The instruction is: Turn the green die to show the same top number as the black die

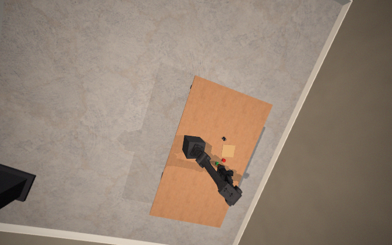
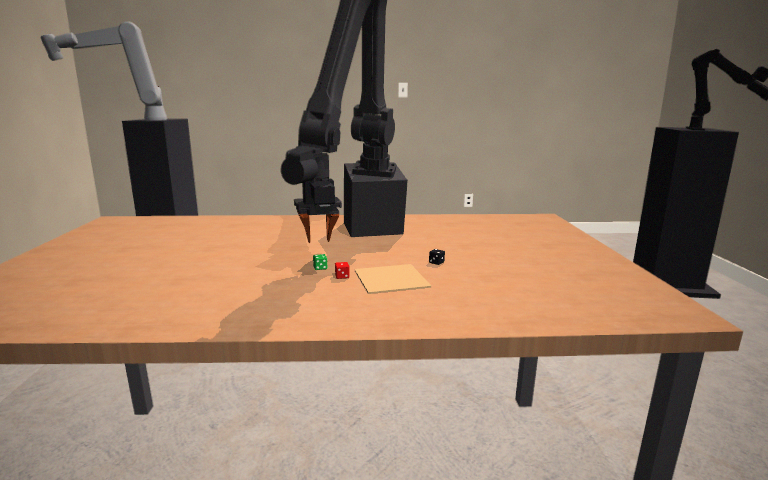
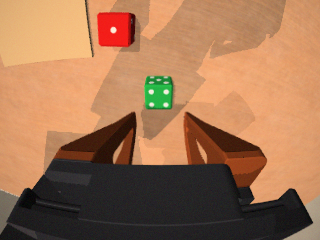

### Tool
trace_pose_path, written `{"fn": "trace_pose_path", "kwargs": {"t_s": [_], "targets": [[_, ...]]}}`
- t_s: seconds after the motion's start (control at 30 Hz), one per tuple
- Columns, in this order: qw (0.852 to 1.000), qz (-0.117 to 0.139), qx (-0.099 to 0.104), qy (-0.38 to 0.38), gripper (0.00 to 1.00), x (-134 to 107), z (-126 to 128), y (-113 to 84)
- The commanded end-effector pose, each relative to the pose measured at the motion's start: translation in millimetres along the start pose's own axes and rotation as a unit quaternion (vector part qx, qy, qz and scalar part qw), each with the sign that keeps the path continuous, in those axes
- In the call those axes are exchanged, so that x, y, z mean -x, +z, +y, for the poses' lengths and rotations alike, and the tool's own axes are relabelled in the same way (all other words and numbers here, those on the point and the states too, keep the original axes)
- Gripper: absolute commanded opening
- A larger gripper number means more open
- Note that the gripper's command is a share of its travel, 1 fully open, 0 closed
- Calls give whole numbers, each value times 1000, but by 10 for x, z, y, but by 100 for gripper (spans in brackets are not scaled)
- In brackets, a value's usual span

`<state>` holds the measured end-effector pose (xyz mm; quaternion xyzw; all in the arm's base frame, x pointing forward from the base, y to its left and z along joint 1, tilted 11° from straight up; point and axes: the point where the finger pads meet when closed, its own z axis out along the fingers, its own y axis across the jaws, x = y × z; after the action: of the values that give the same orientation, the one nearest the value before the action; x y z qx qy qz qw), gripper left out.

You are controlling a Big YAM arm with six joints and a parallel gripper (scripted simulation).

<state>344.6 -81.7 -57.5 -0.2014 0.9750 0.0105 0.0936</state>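
The green die (image 1: 217, 163) (image 2: 320, 261) (image 3: 159, 92) lies flat on the bare table, left of the mat. The red die (image 1: 223, 160) (image 2: 341, 270) (image 3: 115, 28) lies close beside it, between it and the mat, with one pip up. The tan mat (image 1: 228, 150) (image 2: 392, 277) (image 3: 40, 14) lies flat with nothing on it. The black die (image 1: 223, 138) (image 2: 436, 256) sits on the table beyond the mat's far right corner; its top pips are too small to read. My gripper (image 2: 318, 232) (image 3: 160, 118) hangs above the green die, pointing down, with its fingers partly open and nothing between them.
The arm's black base block (image 2: 374, 198) (image 1: 192, 145) stands on the wooden table (image 2: 169, 283) behind the dice. Two black pedestals with other arms (image 2: 160, 166) (image 2: 685, 206) stand on the floor off the table, at the left and the right.
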Motion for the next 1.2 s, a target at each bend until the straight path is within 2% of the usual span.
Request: {"fn": "trace_pose_path", "kwargs": {"t_s": [0.0,0.63,1.17], "targets": [[1000,-1,2,3,44,5,31,78],[1000,-3,-1,2,44,34,7,270],[1000,-2,0,2,44,35,5,272]]}}
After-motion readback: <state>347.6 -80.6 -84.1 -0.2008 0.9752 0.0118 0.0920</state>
